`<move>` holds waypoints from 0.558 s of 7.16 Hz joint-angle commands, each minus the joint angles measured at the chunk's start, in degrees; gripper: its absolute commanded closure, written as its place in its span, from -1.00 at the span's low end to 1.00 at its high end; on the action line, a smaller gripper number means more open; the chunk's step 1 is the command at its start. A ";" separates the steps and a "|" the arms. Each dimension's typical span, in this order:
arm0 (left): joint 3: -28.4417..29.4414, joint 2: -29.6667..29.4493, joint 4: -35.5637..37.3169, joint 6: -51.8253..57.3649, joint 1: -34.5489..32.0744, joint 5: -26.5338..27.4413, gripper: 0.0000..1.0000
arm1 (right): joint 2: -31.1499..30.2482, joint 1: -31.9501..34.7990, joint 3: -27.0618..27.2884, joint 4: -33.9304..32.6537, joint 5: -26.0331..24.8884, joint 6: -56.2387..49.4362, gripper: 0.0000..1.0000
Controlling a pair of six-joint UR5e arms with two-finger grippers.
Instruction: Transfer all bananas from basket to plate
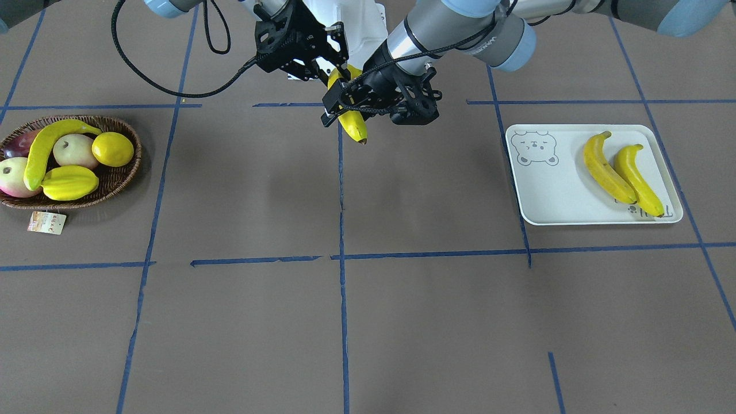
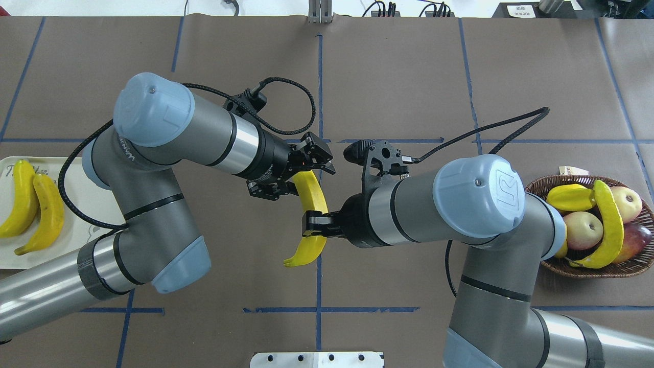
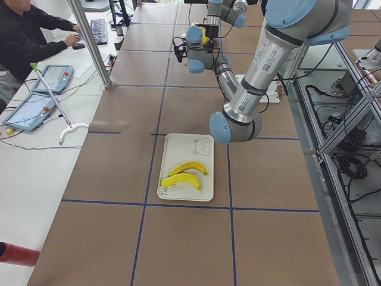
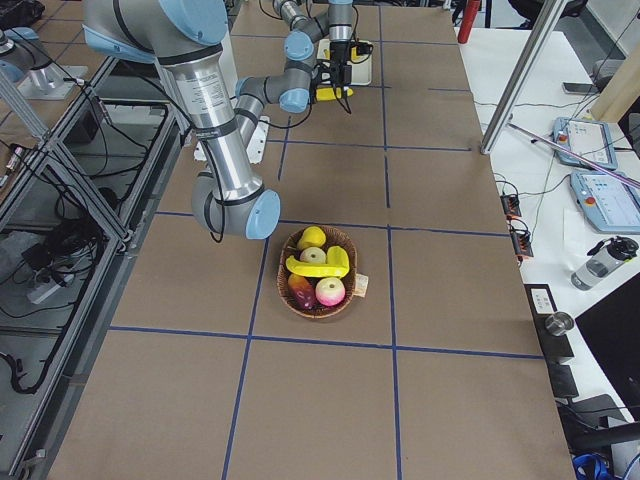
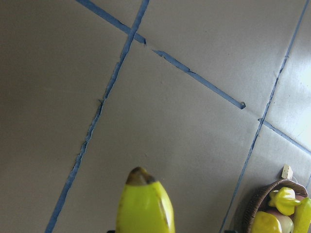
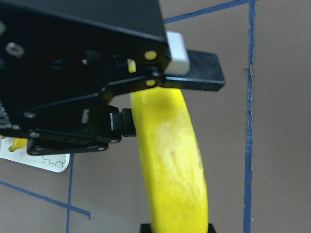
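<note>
Over the middle of the table a yellow banana hangs between both grippers. My right gripper is shut on its stem half. My left gripper is closing on the other half, and the dark tip pokes out past it. In the right wrist view the left gripper's fingers are open around the banana. Another banana lies across the fruit in the basket. Two bananas lie on the plate.
The basket also holds a lemon, a starfruit and apples, with a paper tag beside it. Blue tape lines cross the brown table. A person sits at a side desk beyond the table's far edge.
</note>
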 commanded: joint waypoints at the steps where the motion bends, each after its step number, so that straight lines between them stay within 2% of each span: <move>1: 0.04 0.65 -2.46 0.36 0.14 0.00 0.49 | -0.07 0.09 -0.08 0.00 0.09 -0.07 0.93; 2: 0.04 0.75 -3.18 1.06 0.14 0.00 0.98 | -0.16 0.09 -0.17 0.00 0.52 -0.07 0.42; 3: 0.04 0.75 -3.19 2.28 0.14 0.00 1.00 | -0.08 0.09 -0.17 0.00 0.44 0.02 -0.92; 4: 0.04 0.75 -3.19 2.73 0.14 0.00 1.00 | -0.42 0.18 0.70 0.00 0.27 0.45 -1.00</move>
